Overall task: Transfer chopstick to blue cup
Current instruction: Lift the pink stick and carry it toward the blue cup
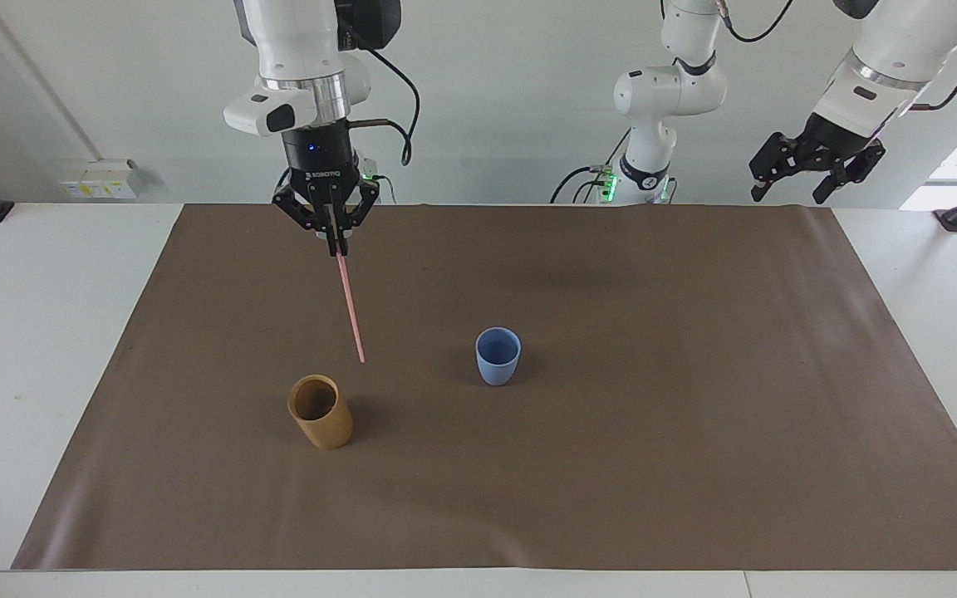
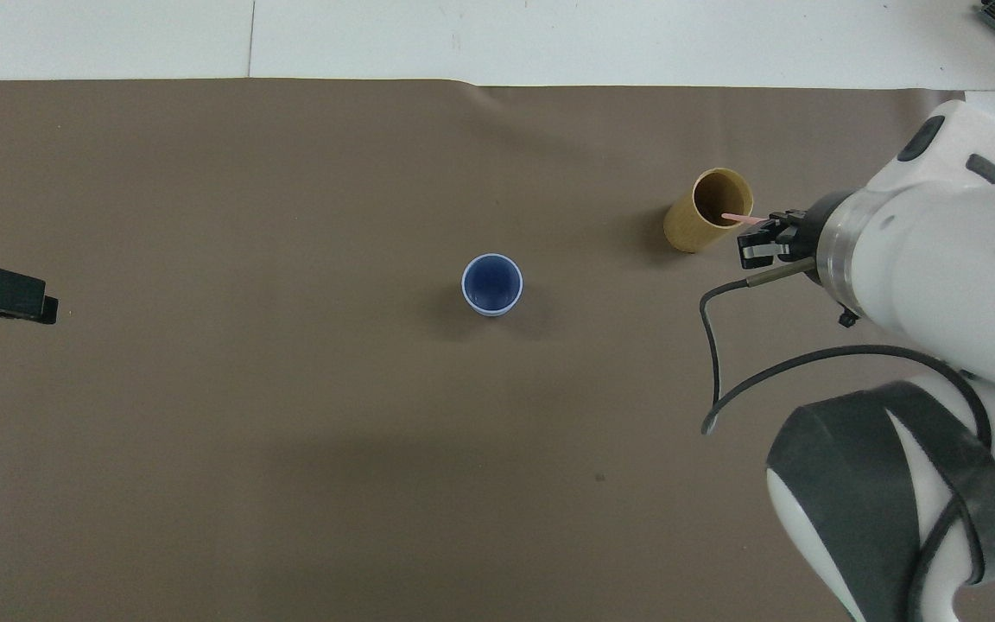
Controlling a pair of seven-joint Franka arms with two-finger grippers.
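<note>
My right gripper is shut on the top end of the pale pink chopstick. It holds the chopstick up over the mat, tilted, with the lower tip free in the air just above the tan cup. In the overhead view the chopstick shows as a short pink stub over the tan cup, beside the right gripper. The empty blue cup stands upright at mid-table. The left gripper waits open, raised at its own end.
A brown mat covers most of the white table. The tan cup stands toward the right arm's end, a little farther from the robots than the blue cup. A black cable loops off the right wrist.
</note>
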